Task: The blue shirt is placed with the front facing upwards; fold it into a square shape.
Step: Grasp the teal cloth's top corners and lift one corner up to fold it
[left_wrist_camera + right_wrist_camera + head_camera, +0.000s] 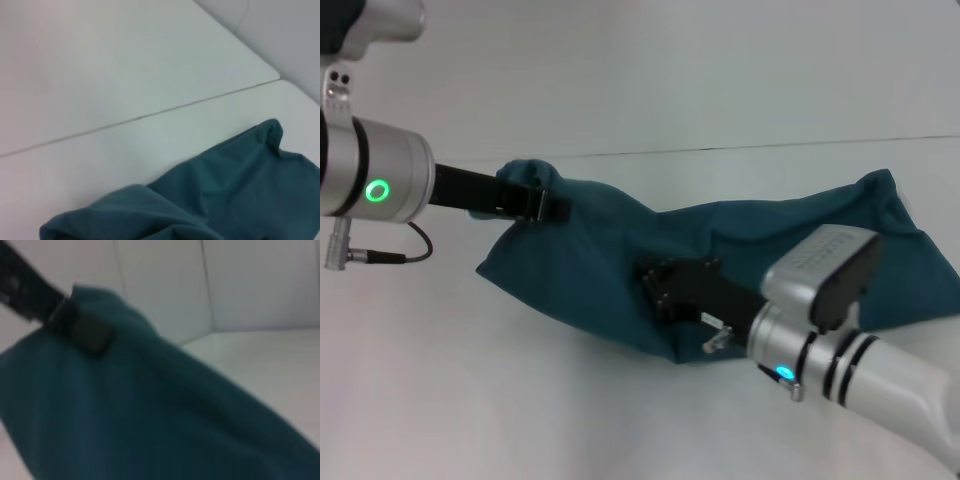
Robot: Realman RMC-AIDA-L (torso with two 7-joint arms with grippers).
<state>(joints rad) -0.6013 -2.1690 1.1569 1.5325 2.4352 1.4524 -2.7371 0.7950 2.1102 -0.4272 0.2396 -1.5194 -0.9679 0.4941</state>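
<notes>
You had the blue shirt (740,250) bunched up on the white counter (520,400), nowhere near flat. It was a soft, matte teal cloth, rumpled into a long slanted heap with deep folds, one end lifted and the far corner sticking up in a little peak. Only plain teal cloth faced up in the head view.

Your left gripper (545,203) was at the raised end of the heap, and its jaws were pinching the shirt: the fabric wrapped over and around the black fingers and hung down from them in a drape. In the right wrist view you could see that same black gripper (82,330) buried in the cloth edge.

Your right gripper (660,290) sat low on the middle of the heap, well in from the near edge of the fabric. Its black body pressed into the folds, but I couldn't tell whether those jaws were spread or pressed together, since the cloth hid the tips.

The counter itself was smooth and pale, with a thin seam line (150,116) running across it beyond the left jaws.
</notes>
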